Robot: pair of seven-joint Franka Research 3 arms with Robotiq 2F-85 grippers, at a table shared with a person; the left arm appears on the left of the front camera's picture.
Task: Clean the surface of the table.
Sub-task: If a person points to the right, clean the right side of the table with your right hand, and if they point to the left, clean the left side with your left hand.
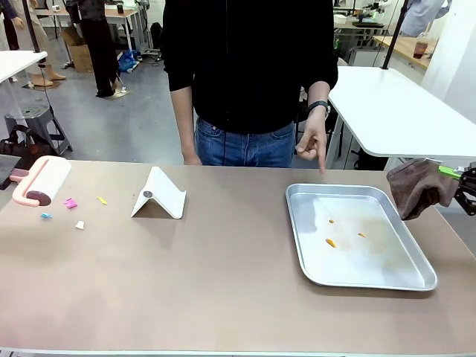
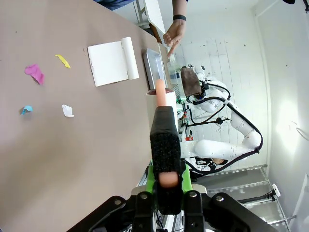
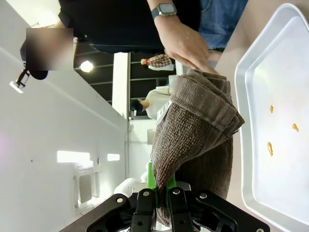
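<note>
The beige-brown table [image 1: 223, 290] spans the front view. Small paper scraps lie at its left: pink [image 1: 71, 202], yellow [image 1: 102, 200], blue [image 1: 46, 216] and white [image 1: 79, 224]. Just left of them lies a pink lint roller [image 1: 41, 182]. In the left wrist view my left gripper [image 2: 167, 181] is shut on the roller's handle [image 2: 161, 94], above the table [image 2: 72, 159]. My right gripper [image 1: 465, 190] hovers near the table's right end, shut on a brown cloth [image 1: 418, 186] that hangs from it. The right wrist view shows the same gripper [image 3: 159, 186] and cloth [image 3: 198, 125].
A rimmed metal tray [image 1: 301, 245] with a few orange crumbs sits on the right half. A white folded stand [image 1: 158, 195] rests left of centre. A person stands at the far side, one hand [image 1: 312, 143] pointing down near the tray's far edge.
</note>
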